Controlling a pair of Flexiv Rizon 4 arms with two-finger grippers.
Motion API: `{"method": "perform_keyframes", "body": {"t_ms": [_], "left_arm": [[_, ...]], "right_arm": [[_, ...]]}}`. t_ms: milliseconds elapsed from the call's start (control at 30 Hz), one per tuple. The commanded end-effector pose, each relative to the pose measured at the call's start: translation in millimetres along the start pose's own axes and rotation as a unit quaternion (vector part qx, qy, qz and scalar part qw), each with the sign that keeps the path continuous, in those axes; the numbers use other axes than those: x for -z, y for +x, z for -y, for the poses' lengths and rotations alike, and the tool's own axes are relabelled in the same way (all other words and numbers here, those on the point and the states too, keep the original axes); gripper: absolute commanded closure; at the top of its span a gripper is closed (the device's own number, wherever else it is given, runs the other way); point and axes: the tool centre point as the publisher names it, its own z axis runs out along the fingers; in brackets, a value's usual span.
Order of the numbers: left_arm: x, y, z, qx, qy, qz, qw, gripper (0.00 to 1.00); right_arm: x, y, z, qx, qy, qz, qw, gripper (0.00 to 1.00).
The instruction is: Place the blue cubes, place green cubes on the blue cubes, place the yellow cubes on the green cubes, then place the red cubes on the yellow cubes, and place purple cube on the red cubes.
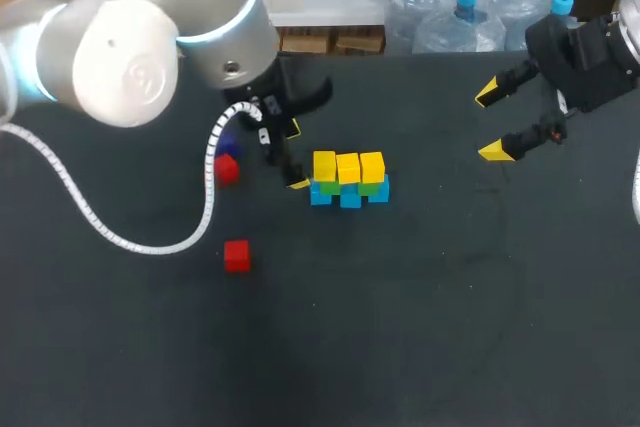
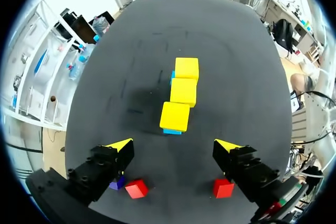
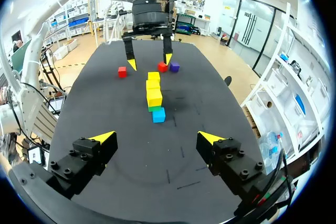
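Note:
Three yellow cubes (image 1: 347, 167) sit in a row on green cubes (image 1: 372, 187), which rest on blue cubes (image 1: 350, 198) mid-table. My left gripper (image 1: 296, 157) hangs open just left of this row. In the left wrist view the yellow cubes (image 2: 183, 92) lie ahead of the open left gripper (image 2: 174, 145). Under it lie two red cubes (image 2: 136, 188) (image 2: 222, 188) and a purple cube (image 2: 116, 184). The red cubes (image 1: 228, 169) (image 1: 237, 255) lie apart on the table. My right gripper (image 1: 492, 122) is open and empty, high at the back right, with the row (image 3: 154, 97) far ahead of the right gripper (image 3: 157, 138).
The left arm's white coiled cable (image 1: 140, 239) loops high over the table at the left, well above the red cubes. It partly hides the purple cube (image 1: 226, 147). The dark table top (image 1: 420, 327) runs bare toward the front and right.

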Motion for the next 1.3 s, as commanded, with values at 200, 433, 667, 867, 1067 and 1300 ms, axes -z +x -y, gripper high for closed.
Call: {"method": "perform_keyframes", "body": {"t_ms": [200, 433, 667, 867, 1067, 1300], "left_arm": [[-6, 11.1, 10.0, 0.013, 0.005, 0.026, 1.0, 0.0], [-15, 15.2, 15.2, 0.02, 0.012, 0.037, 0.999, 0.65], [-18, 16.7, 16.5, 0.021, 0.014, 0.038, 0.999, 1.0], [-20, 17.6, 17.5, 0.024, 0.015, 0.04, 0.999, 1.0], [-23, 17.8, 18.3, 0.024, 0.015, 0.042, 0.999, 1.0], [-22, 17.2, 18.5, 0.023, 0.014, 0.042, 0.999, 1.0]], "right_arm": [[0, 0, 0, 0.0, 0.0, 0.001, 1.0, 0.0], [0, 0, 0, 0.0, 0.0, 0.001, 1.0, 0.0], [0, 0, 0, 0.0, 0.0, 0.001, 1.0, 0.0], [0, 0, 0, 0.0, 0.0, 0.001, 1.0, 0.0], [0, 0, 0, 0.0, 0.0, 0.001, 1.0, 0.0], [0, 0, 0, 0.0, 0.0, 0.001, 1.0, 0.0]]}}
